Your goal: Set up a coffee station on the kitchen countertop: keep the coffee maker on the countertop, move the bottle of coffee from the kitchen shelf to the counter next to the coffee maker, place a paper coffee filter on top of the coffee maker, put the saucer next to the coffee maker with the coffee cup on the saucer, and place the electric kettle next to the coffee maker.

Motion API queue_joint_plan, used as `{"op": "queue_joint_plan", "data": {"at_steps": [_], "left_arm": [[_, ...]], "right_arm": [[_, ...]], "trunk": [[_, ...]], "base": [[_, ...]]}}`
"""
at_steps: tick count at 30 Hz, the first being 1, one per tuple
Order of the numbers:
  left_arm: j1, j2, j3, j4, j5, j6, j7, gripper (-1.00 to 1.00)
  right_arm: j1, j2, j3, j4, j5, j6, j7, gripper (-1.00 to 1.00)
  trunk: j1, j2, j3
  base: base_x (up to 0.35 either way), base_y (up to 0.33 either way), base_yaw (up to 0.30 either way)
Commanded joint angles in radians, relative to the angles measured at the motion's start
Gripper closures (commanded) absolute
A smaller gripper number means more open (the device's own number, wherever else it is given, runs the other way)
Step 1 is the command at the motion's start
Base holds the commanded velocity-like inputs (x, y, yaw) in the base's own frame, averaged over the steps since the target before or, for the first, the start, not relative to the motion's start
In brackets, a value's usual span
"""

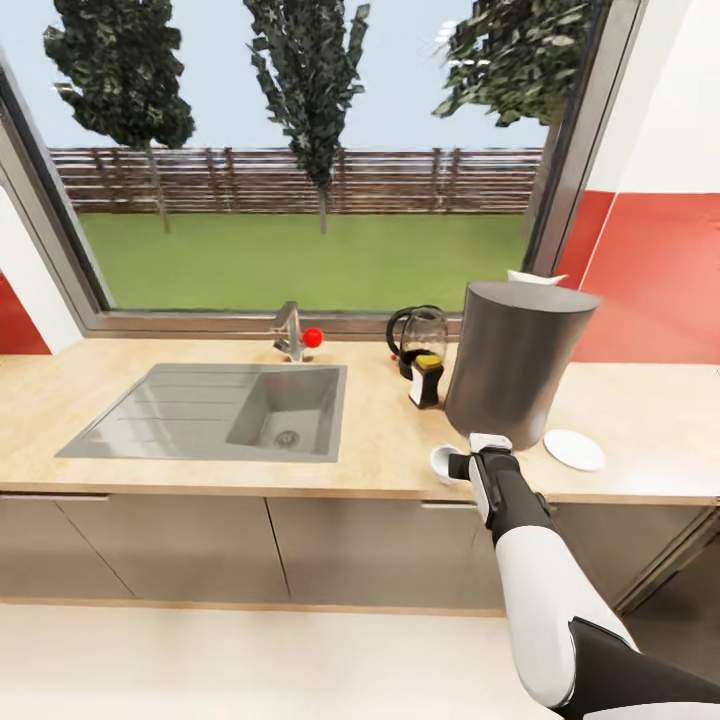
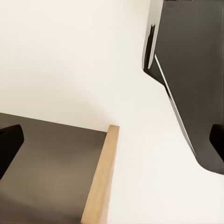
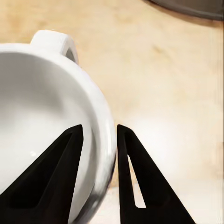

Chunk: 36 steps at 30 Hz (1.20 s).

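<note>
1. The cup (image 3: 42, 121) is small, white and round, with a loop handle; it is held in the right gripper above the countertop (image 1: 380, 440) near the front edge, in front of the maker (image 1: 515, 360)
2. The saucer (image 1: 574, 449), flat and white, lies to the right of the maker, apart from the cup
3. The kettle (image 1: 420, 335) and the yellow-capped bottle (image 1: 427, 378) stand left of the maker; a white filter (image 1: 533, 277) peeks over its top
4. The right gripper's fingers (image 3: 56, 177) are nearly closed, one inside and one outside the cup's wall
5. I cannot tell the left gripper's state
6. No writing is readable
</note>
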Motion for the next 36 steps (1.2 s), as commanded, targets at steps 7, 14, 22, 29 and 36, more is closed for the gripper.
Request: {"op": "queue_joint_plan", "data": {"at_steps": [7, 14, 22, 29, 36], "left_arm": [[0.0, 0.0, -0.008, -0.002, 0.009, 0.004, 0.003, -1.0], [0.0, 0.0, -0.009, -0.002, 0.01, 0.005, 0.003, -1.0], [0.0, 0.0, -0.008, -0.002, 0.01, 0.005, 0.003, -1.0], [0.0, 0.0, -0.007, -0.002, 0.01, 0.009, 0.004, -1.0], [0.0, 0.0, -0.001, -0.002, 0.013, 0.012, 0.006, -1.0]], "right_arm": [[-0.001, 0.001, -0.004, -0.002, -0.003, 0.002, -0.001, 1.0], [-0.001, 0.001, -0.004, -0.002, -0.003, 0.003, -0.001, 1.0], [-0.001, 0.001, -0.004, -0.002, -0.003, 0.002, -0.001, 1.0], [-0.001, 0.001, -0.004, -0.002, -0.003, 0.003, -0.001, 1.0], [-0.001, 0.001, -0.004, -0.002, -0.003, 0.003, -0.001, 1.0]], "trunk": [[0.0, -0.002, 0.008], [0.0, -0.002, 0.019], [0.0, -0.002, 0.031], [0.0, -0.002, 0.041], [0.0, -0.002, 0.041]], "base": [[-0.189, -0.191, 0.0], [0.053, -0.258, 0.0], [0.225, -0.206, 0.0], [0.097, -0.246, -0.036], [-0.068, -0.275, -0.003]]}}
